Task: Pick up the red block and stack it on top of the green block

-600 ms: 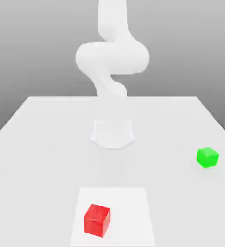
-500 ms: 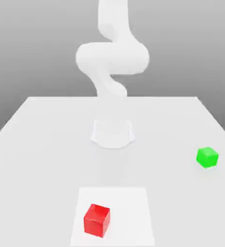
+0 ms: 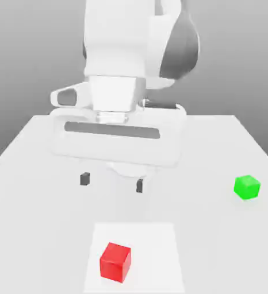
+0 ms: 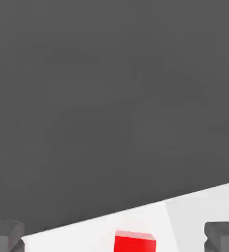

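A: Item one, the pincer [image 3: 111, 182]; condition?

B: Spread wide, nothing between the two dark fingertips [image 3: 84, 178]; it hangs from the broad white hand above the white table [image 3: 33, 172], pointing down; in the hand view both tips sit far apart with bare space between them.

A: Item two, the red block [image 3: 115, 262]; location?

B: Resting on the table, on a paler square patch [image 3: 153, 252]; in the exterior view it lies below the pincer and nearer the camera, roughly in line with the gap between the fingers, and clear of both; no contact; in the hand view the red block [image 4: 134, 241] shows between the two fingertips, its top face lit.

A: Item three, the green block [image 3: 247, 187]?

B: On the table, well off toward the exterior view's right of the pincer; well apart from the red block; standing alone, top face bare.

A: Anything gripped?

B: Nothing; both cubes sit free on the surface.
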`<action>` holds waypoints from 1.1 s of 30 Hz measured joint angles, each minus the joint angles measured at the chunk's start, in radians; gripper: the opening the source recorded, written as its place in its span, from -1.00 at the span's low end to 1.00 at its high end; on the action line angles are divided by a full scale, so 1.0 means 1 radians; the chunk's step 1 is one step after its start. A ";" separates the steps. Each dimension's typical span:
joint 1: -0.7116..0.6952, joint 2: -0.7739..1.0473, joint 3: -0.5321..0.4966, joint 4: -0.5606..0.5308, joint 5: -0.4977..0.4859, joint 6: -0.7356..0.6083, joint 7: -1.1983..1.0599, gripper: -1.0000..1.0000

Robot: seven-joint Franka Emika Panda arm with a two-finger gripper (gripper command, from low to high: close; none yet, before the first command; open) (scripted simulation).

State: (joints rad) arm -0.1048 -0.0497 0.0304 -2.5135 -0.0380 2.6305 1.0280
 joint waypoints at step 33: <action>0.311 0.066 0.210 -0.149 0.126 0.063 0.451 -1.00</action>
State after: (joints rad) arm 0.2059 0.0159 0.2408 -2.6624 0.0883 2.6930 1.4791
